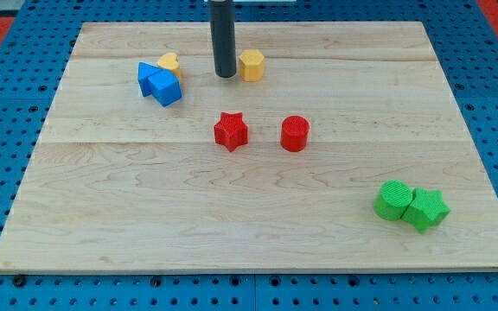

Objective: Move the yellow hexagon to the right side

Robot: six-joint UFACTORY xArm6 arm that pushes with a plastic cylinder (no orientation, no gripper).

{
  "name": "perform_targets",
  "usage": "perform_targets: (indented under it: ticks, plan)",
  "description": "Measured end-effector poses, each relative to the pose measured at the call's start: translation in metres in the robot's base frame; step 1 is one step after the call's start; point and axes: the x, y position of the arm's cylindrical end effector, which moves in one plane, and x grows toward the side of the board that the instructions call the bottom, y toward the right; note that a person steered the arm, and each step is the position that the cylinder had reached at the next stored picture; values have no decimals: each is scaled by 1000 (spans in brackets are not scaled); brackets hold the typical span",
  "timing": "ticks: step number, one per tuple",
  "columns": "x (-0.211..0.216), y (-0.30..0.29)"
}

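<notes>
In the camera view, your tip (225,75) sits just to the view's left of the yellow hexagon (252,65), near the worktop (258,216) top edge. There are no fingers here, and nothing is held; pushing toward the view's right looks lined up.

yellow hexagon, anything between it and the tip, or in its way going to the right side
Nothing visible does. My tip sits just to the view's left of the yellow hexagon, with no block between them. The board to the hexagon's right is bare; the red cylinder lies lower, off that line.
</notes>
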Motion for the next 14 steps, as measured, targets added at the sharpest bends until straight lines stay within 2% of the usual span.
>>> perform_targets:
  ticks: [2,3,5,9,10,12,14]
  plan:
    - [-15,1]
    - [-31,-17]
    - [-33,-10]
    - [-33,74]
    - [-35,72]
    - [-33,26]
    - [-19,21]
